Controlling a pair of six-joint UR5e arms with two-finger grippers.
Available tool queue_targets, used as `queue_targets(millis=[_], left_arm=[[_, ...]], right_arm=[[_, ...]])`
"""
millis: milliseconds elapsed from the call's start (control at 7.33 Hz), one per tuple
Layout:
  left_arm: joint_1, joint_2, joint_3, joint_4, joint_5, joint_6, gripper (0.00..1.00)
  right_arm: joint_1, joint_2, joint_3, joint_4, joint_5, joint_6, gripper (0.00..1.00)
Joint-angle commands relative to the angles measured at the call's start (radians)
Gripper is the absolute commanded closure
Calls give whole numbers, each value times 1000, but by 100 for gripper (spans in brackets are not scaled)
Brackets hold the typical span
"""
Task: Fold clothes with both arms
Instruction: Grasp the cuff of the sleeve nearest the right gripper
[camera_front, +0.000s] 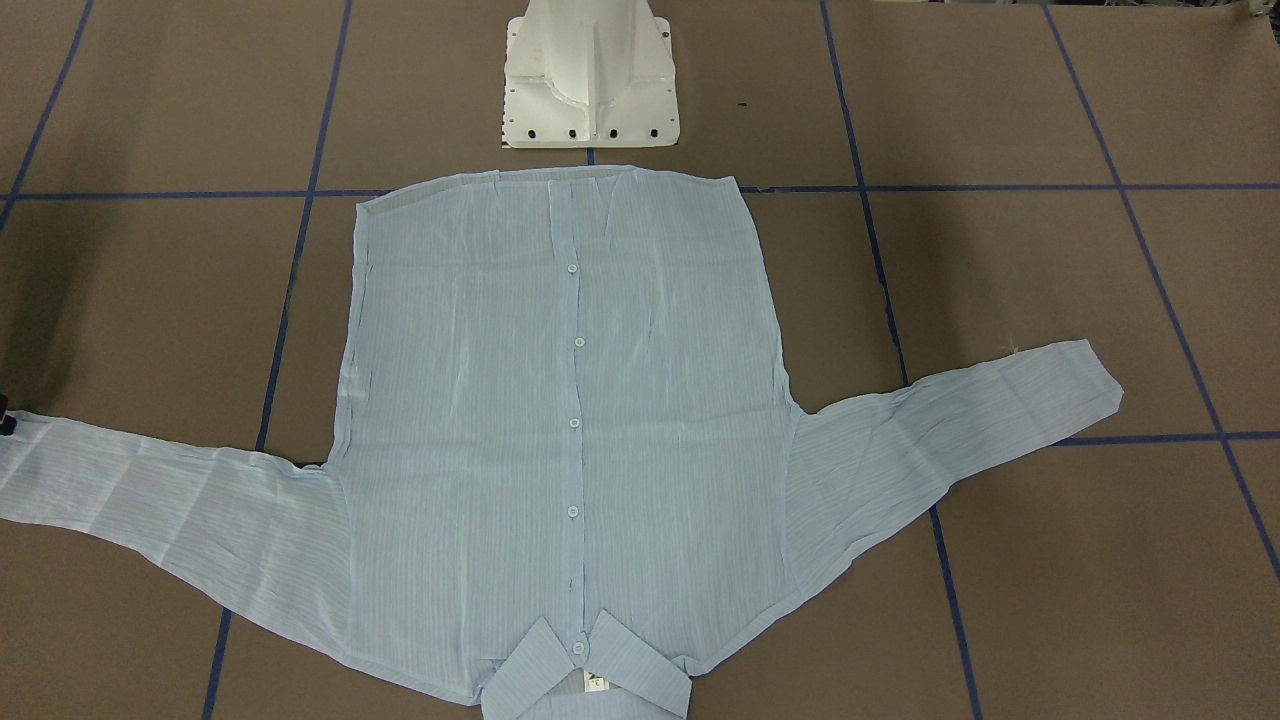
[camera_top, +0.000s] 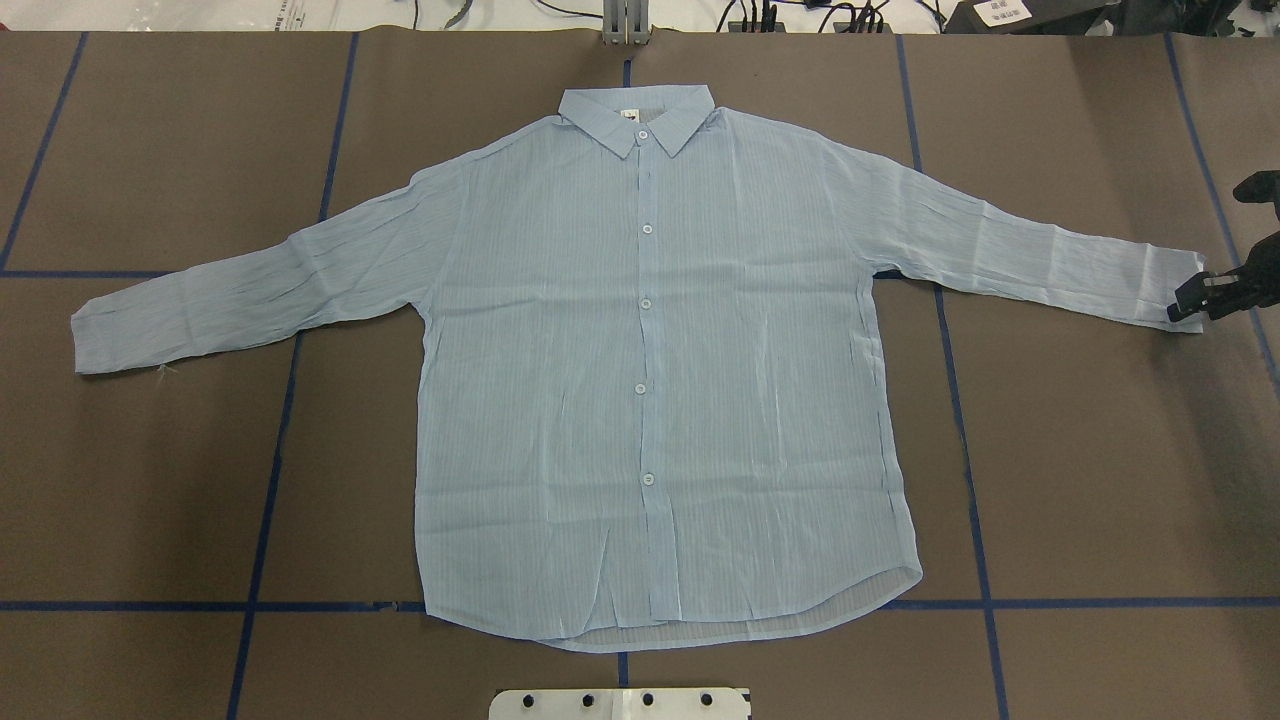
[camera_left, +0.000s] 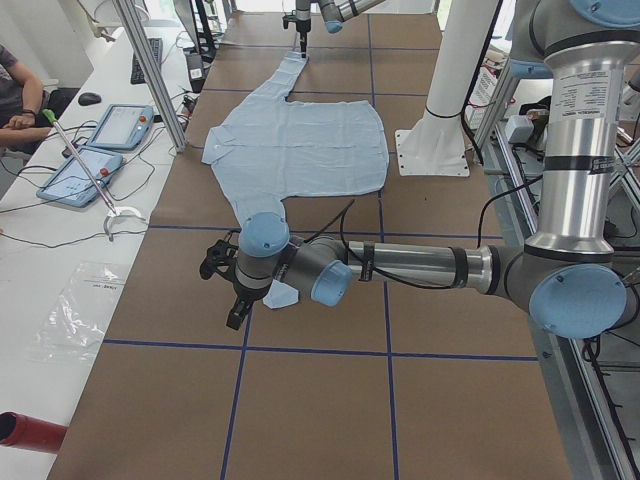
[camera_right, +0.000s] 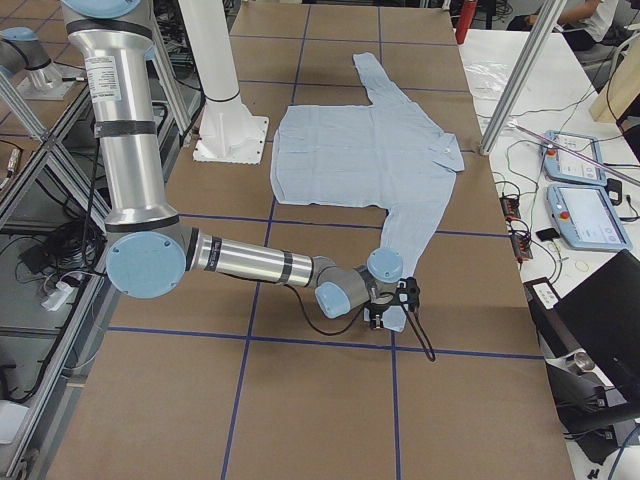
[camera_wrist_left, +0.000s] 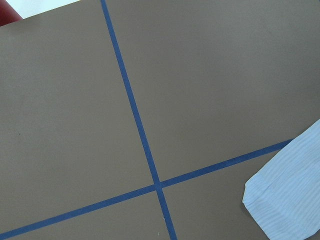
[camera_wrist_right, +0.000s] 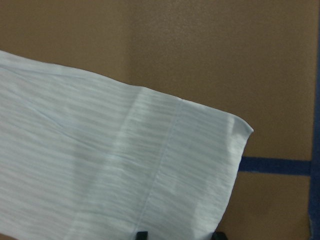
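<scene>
We see the shirt flat and buttoned on the table, collar far from us, sleeves out | right gripper low at its sleeve cuff, fingertips apart | left gripper beside the other cuff, wide open

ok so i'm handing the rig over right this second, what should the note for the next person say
The right gripper is open, with its fingertips at the right cuff and not closed on it.
The left gripper sits just past the left cuff, off the cloth. It is wide open.
The shirt lies flat on the table, buttoned front up, sleeves spread, collar away from the robot.
Done: no fold yet.
Left: probably grasp both cuffs, fold the sleeves in, then fold the body.
</scene>
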Motion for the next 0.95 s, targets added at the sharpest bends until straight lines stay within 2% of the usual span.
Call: queue_targets(millis=[0,136,545,682,818], left_arm=[[0,0,0,0,0,-2,1],[0,0,0,0,0,0,1],[0,0,2,0,0,-2,1],[0,0,2,0,0,-2,1],[0,1,0,0,0,-2,1]], right_arm=[[0,1,8,0,6,0,65],[0,3,11,4,8,0,73],[3,1,25,10,9,0,75],[6,0,26,10,12,0,80],[8,-5,45,12,22,0,98]])
